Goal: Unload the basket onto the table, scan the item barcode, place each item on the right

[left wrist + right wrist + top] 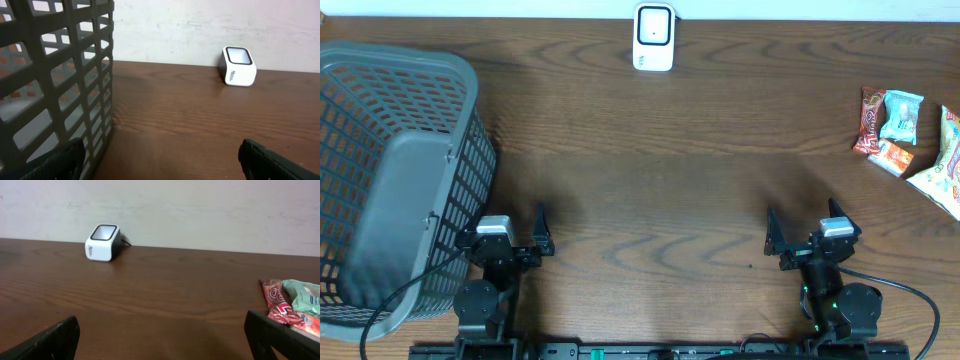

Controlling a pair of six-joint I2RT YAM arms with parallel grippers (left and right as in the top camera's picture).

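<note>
Far L end of the table (660,170): grey mesh basket (390,180). In the L wrist view its wall (55,75) fills the L side of the pic.

L gripper (505,240) sits at the near edge, just beside the basket's near-R corner. Can't tell if it touches the basket. Jaws spread wide, nothing btwn them. The L wrist view shows the same (160,150): only the two dark fingertips (65,160) poke in at the bottom corners, w/ bare wood btwn. A black cable (400,300) loops from the arm over the basket's near wall.

Centre, at the far edge by the wall: scanner (653,37), a white box w/ a dark-rimmed window on top, standing alone and well apart from both grippers. The L wrist cam sees it up R (238,66), the R wrist cam up L (103,242), w/ a dark lead behind it.

R gripper (815,240) is at the near edge, R of centre. Its jaws are also at full spread and hold nothing. R wrist view (161,322): black fingertips (55,340) low at each side, wood btwn.

Far R: snacks in a loose cluster near the table's R edge. Red pack (869,120) is touching a teal pack (902,115). An orange pack (890,157) lies just below them and a yellow bag (945,165) is at the very edge. No barcode readable. The R wrist cam catches the red (276,302) and teal (305,295) ones behind its R finger. The cluster is well apart from the scanner and nothing grips it.
</note>
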